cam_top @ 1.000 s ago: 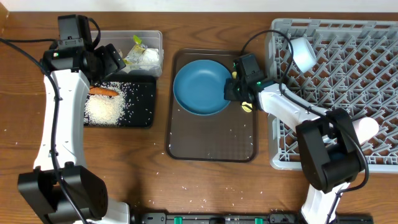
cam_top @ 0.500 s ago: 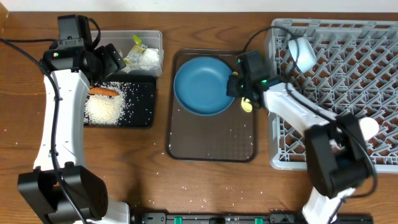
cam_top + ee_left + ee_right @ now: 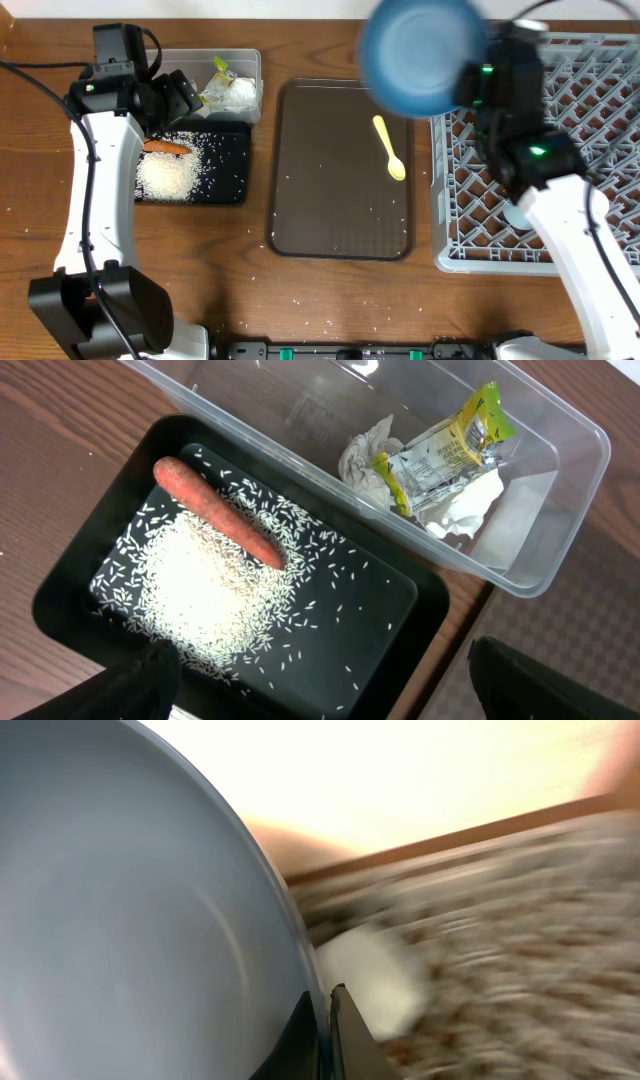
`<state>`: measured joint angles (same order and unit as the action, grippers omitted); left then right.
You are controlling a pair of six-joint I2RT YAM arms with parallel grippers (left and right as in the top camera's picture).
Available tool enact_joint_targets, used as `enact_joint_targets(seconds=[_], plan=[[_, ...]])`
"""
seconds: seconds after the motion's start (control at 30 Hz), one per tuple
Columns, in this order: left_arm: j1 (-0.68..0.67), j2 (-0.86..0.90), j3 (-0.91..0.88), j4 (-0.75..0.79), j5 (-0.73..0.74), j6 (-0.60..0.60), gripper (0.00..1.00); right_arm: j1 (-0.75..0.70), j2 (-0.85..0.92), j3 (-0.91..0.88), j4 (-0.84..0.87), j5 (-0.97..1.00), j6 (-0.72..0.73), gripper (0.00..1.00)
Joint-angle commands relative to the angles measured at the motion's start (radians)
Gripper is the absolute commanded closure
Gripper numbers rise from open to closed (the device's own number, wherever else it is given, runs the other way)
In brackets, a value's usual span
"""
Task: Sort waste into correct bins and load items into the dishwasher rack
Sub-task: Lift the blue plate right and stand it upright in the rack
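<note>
Dish (image 3: 420,50) newly aloft; spoon (image 3: 390,148) on tray (image 3: 340,220)

A robotics lab staged as a kitchen: the cabled left arm (image 3: 95,190) and right arm (image 3: 572,222) flank a wooden surface (image 3: 230,262) bearing a grey dishwasher rack (image 3: 612,108) and brown serving tray (image 3: 330,200)

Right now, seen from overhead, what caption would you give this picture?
The right gripper holds the dark-blue dish aloft near the grey rack, while a yellow spoon lies on the brown tray.
</note>
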<state>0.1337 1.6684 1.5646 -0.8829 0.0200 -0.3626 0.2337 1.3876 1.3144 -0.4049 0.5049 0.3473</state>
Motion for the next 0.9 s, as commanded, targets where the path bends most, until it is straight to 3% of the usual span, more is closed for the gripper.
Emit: enact_joint_targets(seconds=[0.0,0.1,0.23,0.6,0.87], plan=[[0.001,0.002,0.002,-0.003,-0.005,0.002,0.05,-0.048,-0.008,0.017,0.011,0.371,-0.012,0.99],[0.001,0.002,0.002,-0.003,-0.005,0.002,0.02,-0.103,0.007,0.016,0.048,0.524,-0.035,0.99],[0.001,0.002,0.002,-0.003,-0.005,0.002,0.02,-0.173,0.051,0.016,0.186,0.558,-0.191,0.99],[0.001,0.002,0.002,-0.003,-0.005,0.002,0.02,-0.331,0.281,0.016,0.644,0.502,-0.955,0.99],[0.001,0.002,0.002,-0.003,-0.005,0.002,0.02,-0.415,0.385,0.016,0.664,0.530,-1.003,0.99]])
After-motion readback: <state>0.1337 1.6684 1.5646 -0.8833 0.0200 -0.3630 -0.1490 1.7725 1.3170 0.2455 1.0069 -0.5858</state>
